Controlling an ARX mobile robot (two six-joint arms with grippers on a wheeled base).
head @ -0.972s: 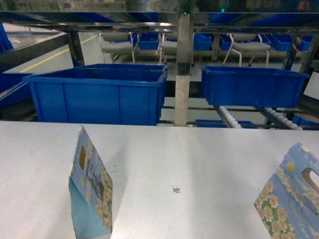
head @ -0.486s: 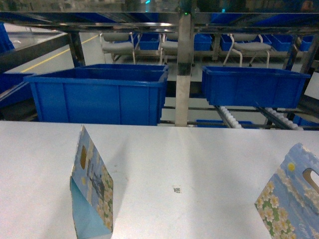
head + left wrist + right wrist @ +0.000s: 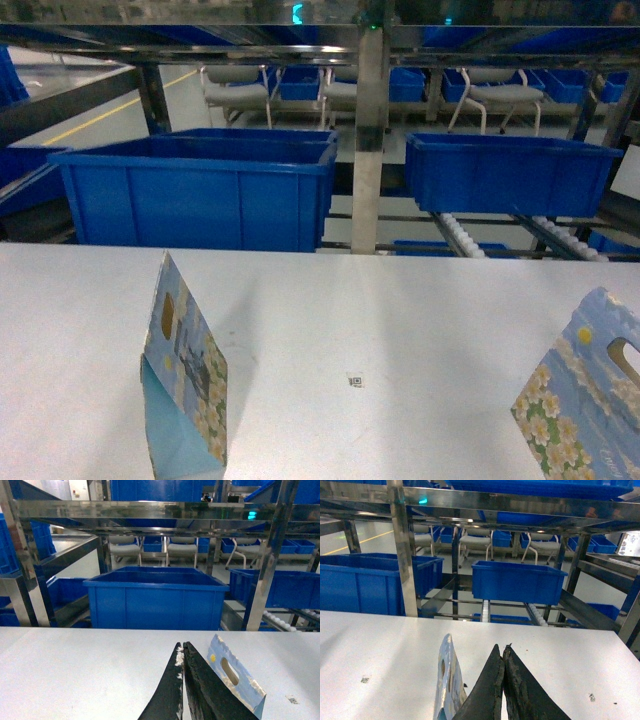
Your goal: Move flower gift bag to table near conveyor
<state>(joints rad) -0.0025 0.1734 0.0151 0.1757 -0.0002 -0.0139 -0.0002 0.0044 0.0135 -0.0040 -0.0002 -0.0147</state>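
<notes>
In each wrist view 2 black, rough-surfaced tapered fingers meet at their tips with nothing between them: the left gripper [image 3: 183, 647] is pressed closed above the table [image 3: 420, 310], and the right gripper [image 3: 502, 650] is closed the same way, holding nothing. The table is a broad, flat, matte white surface carrying a tiny square code sticker [image 3: 354, 380] near its middle. 2 flower gift bags stand on it, well apart. The left gift bag [image 3: 183, 375] is flat, glossy paper printed with pale blue sky and white daisies, standing upright on its bottom fold with its peaked top up, its wide face turned toward the right and its long axis running near to far; in the left wrist view it sits just right of the closed fingers, showing an oval handle cut-out. The right gift bag [image 3: 583, 395] leans at the table's right edge, cut off by the frame, with a rounded handle slot near its top; in the right wrist view it appears edge-on just left of the fingers. Beyond the table's far edge stands the conveyor [image 3: 366, 140], a shiny stainless steel frame with sloping tracks of small white rollers [image 3: 462, 237]. On it rest a large blue bin [image 3: 200, 190] at left and a smaller blue bin [image 3: 508, 170] at right, both smooth rectangular plastic; their contents cannot be seen. Farther back are grey chairs [image 3: 236, 90].
</notes>
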